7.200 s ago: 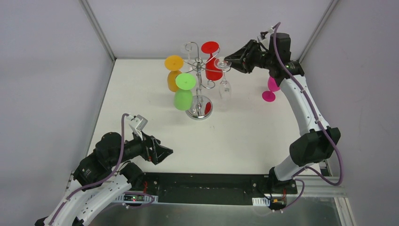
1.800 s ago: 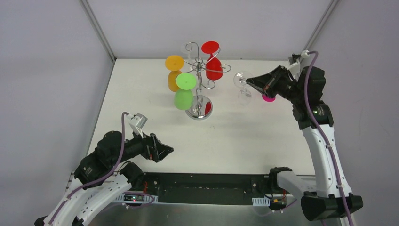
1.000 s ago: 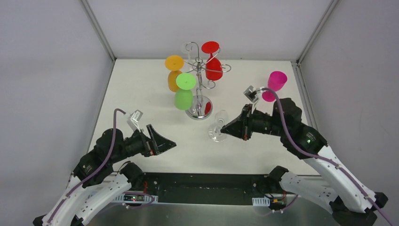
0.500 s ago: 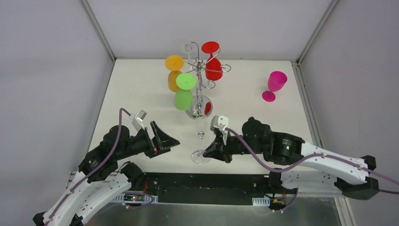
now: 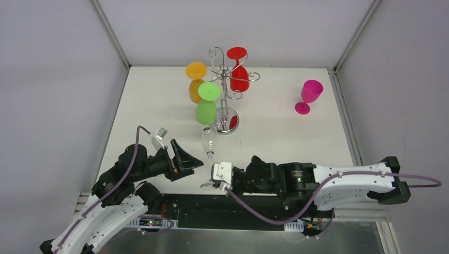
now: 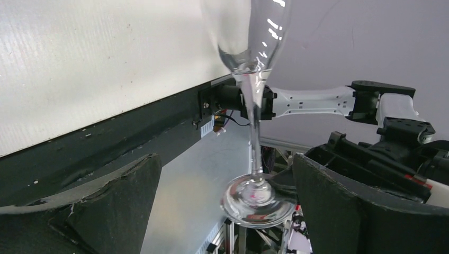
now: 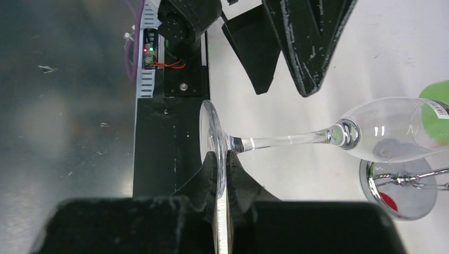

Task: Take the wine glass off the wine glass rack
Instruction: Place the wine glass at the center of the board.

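The clear wine glass (image 5: 209,142) is off the rack, held above the table's near edge, with its bowl pointing away from the arms. My right gripper (image 5: 212,184) is shut on the rim of its foot (image 7: 217,153), and its stem (image 7: 286,140) runs off toward the back. My left gripper (image 5: 191,163) is open. In the left wrist view the stem (image 6: 254,132) and foot (image 6: 258,200) sit between its wide-apart fingers (image 6: 119,206), touching neither. The chrome wine glass rack (image 5: 225,79) stands at the back centre on its mirrored base (image 5: 226,125).
Red (image 5: 239,74), orange (image 5: 195,84) and green (image 5: 206,108) glasses hang on the rack. A pink glass (image 5: 310,94) stands upright at the right. The black mounting rail (image 5: 233,209) runs along the near edge. The green glass (image 7: 437,108) lies just beyond the clear bowl.
My right arm has swung the clear glass down and left from the rack to the near edge, bringing its stem between the left fingers. The left gripper has edged slightly right and stayed open.
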### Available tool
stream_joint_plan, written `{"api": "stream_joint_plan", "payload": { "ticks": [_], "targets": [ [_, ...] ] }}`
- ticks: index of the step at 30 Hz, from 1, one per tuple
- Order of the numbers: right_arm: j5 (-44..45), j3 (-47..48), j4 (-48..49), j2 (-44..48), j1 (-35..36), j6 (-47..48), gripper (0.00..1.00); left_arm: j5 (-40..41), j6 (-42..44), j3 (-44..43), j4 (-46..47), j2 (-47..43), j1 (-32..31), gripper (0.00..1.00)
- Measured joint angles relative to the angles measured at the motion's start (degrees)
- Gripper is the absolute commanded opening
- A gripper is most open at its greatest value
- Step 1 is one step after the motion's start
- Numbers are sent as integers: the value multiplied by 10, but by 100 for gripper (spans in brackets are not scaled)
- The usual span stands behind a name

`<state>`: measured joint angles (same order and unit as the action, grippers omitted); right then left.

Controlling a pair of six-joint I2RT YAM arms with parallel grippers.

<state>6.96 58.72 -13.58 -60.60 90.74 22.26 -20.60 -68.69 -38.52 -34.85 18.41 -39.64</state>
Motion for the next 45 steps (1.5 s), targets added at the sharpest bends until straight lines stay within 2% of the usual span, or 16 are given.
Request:
{"api": "stream_joint_plan", "payload": {
  "ticks": [13, 17, 28, 35, 41, 45],
  "targets": [
    [53, 47, 43, -92, 34, 73, 0, -32, 0, 8, 16, -10, 0, 97],
    [53, 68, 52, -112, 38, 80, 0, -34, 1, 11, 16, -14, 0, 92],
    [57, 76, 56, -125, 50, 81, 0, -34, 10, 11, 16, -18, 0, 70],
    [63, 76, 56, -125, 57, 81, 0, -30, 16, 11, 16, -18, 0, 46],
    [67, 76, 56, -125, 61, 80, 0, -28, 19, 11, 17, -18, 0, 31],
    [67, 76, 56, -125, 62, 77, 0, -29, 17, 11, 31, -18, 0, 16]
  ]
}}
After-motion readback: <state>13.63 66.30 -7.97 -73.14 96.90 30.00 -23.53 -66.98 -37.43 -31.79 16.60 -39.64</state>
